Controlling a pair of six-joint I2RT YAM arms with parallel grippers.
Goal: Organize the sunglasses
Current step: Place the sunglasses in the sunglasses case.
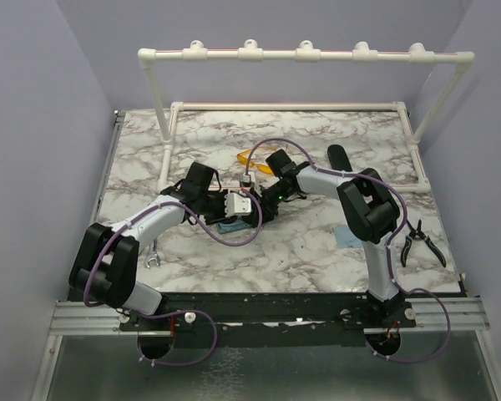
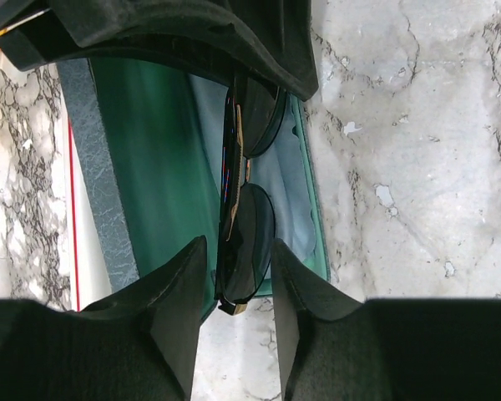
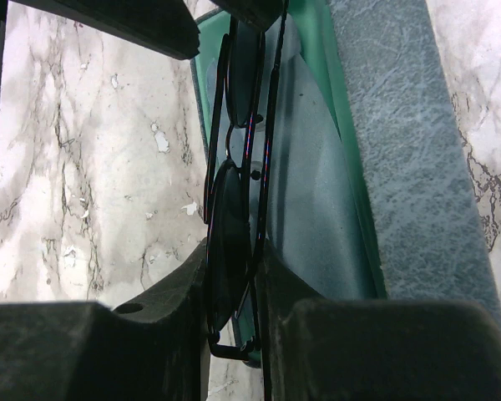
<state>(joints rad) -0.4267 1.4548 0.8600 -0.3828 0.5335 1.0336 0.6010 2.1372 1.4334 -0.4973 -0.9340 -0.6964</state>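
Left wrist view: far lens of the dark wire-frame sunglasses (image 2: 247,238) is partly covered by a finger (image 2: 175,33) of the right gripper (image 3: 234,255), cut off at the top edge. Contact between left gripper (image 2: 238,251) and lens cannot be resolved. Green-lined case (image 2: 142,167) is hidden at the top by the right gripper.
Top view: 1 end of the yellow-orange sunglasses (image 1: 247,157) is hidden behind the right arm (image 1: 317,178); the dark pair is masked.

The dark sunglasses (image 2: 249,234) have near-black lenses on a black frame; the case (image 2: 150,167) is green inside (mottled grey-blue outside); the table (image 2: 417,167) is white marble, grey-veined.
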